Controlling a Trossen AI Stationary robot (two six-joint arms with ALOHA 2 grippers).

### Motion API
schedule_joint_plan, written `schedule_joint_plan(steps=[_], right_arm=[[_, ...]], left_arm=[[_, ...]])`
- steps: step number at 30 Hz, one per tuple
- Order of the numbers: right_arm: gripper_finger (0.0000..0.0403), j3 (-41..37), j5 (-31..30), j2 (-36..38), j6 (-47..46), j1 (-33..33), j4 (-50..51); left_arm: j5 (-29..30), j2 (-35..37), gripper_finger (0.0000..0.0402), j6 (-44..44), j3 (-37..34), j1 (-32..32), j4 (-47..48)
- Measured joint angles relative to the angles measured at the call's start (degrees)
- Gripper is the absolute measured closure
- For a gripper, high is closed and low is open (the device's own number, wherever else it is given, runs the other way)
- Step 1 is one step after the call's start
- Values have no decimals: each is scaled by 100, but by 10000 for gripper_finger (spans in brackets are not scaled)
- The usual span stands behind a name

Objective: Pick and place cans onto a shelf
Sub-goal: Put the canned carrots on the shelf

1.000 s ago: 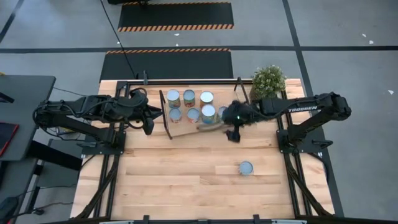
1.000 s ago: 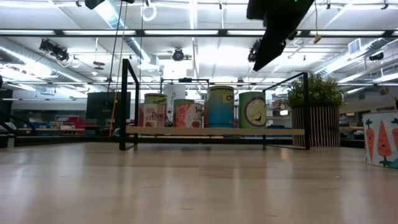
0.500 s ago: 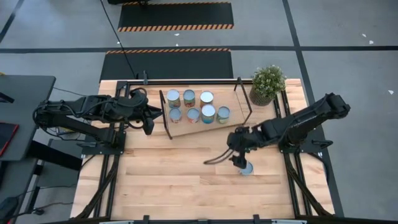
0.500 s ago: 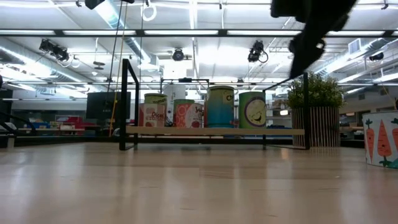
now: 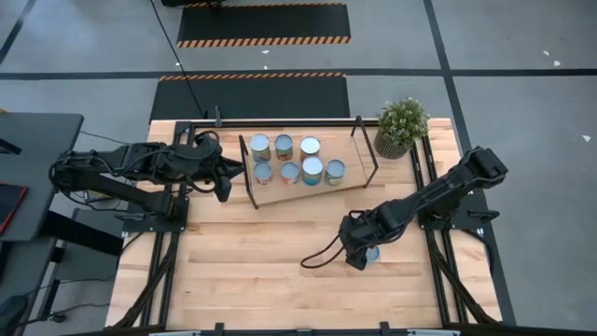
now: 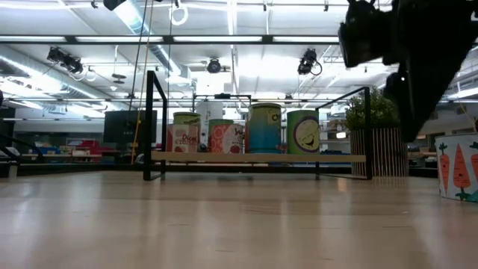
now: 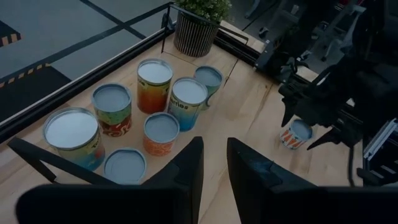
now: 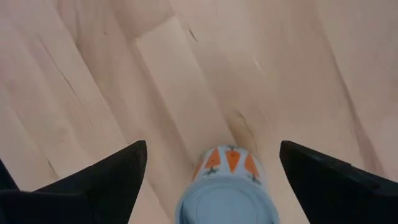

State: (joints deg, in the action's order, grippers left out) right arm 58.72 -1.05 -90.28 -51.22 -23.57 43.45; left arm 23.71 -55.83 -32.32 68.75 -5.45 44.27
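Right pincer hangs spread wide above the lone carrot-label can, which stands between its fingers, ungrasped

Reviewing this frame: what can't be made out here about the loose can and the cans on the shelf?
- Loose can, high view: mostly covered by the right tool.
- Same can, low view: cut off by the picture's right edge.
- Same can, right wrist view: lower part cut off by the bottom edge.
- Shelf cans, low view: back row hidden by front cans.

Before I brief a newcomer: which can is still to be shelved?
On the light-wood tabletop, look away from the slanted shelf holding seven tins. The small carrot-printed tin with a pale blue-grey top stands alone, under the right end effector.
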Motion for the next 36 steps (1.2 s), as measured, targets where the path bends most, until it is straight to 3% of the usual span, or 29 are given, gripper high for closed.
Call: schedule_joint_plan(steps=[22, 28, 36], right_arm=[[28, -1, 570, -343, -713, 6, 382], [28, -391, 1134, -347, -735, 1, 144], [28, -553, 1203, -346, -844, -42, 102]], left_arm=[[2, 0, 324, 2, 0, 2, -35], [2, -2, 324, 0, 0, 1, -76], [1, -2, 324, 1, 0, 0, -84]])
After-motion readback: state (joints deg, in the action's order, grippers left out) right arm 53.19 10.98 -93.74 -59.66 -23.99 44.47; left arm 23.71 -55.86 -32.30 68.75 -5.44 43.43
